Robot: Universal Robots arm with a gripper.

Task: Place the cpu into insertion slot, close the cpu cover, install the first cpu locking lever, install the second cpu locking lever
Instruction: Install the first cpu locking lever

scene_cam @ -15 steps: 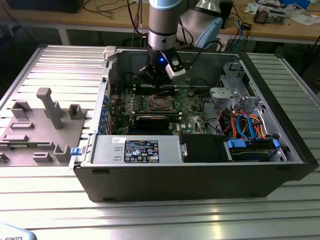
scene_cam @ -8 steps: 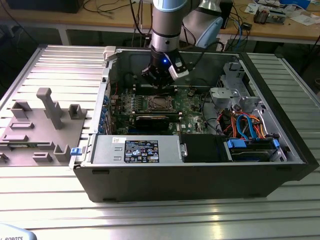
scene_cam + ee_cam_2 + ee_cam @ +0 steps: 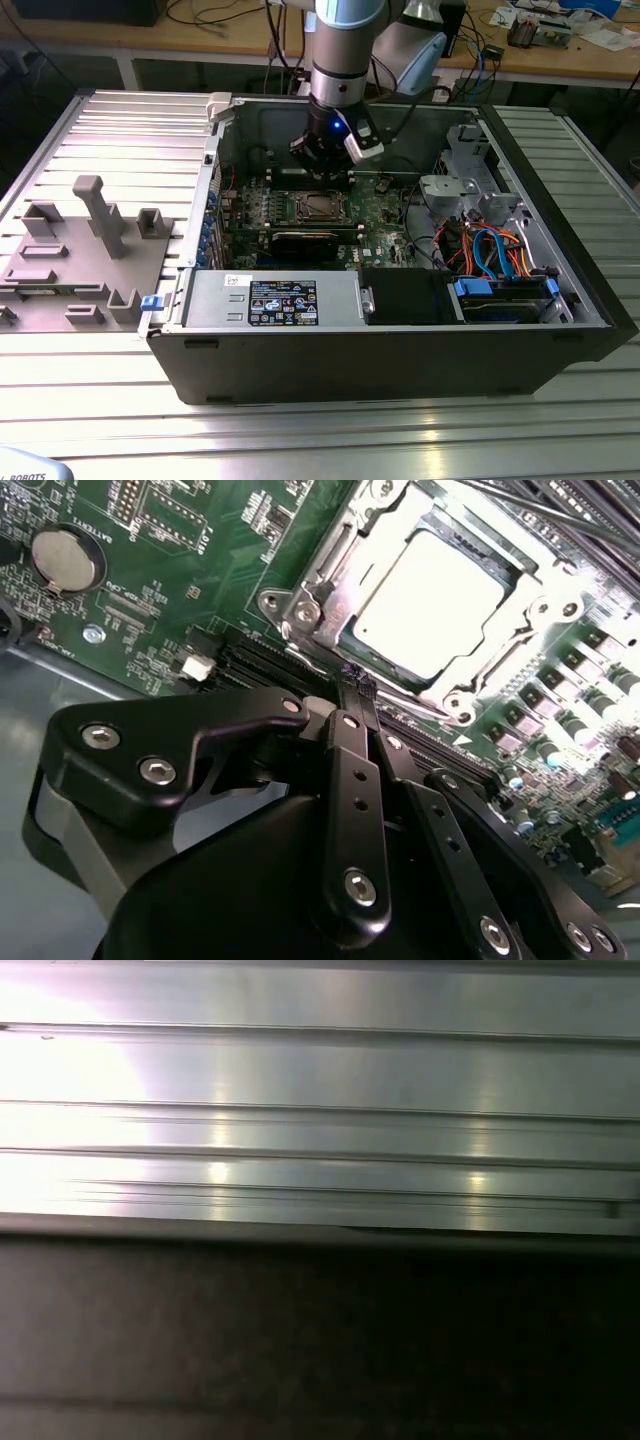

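Second wrist view: the black gripper (image 3: pixel 357 685) has its fingers (image 3: pixel 352 730) pressed together, empty, just beside the silvery-grey square cpu (image 3: pixel 430 595), seated in the metal-rimmed insertion slot (image 3: pixel 300 610) under the closed silver cpu cover (image 3: pixel 505 645).

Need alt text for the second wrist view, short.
The cpu, silvery and square, sits in the insertion slot with the cpu cover framing it, on a green circuit board. The black tool fills the foreground, its tips meeting just beside the slot's metal rim.
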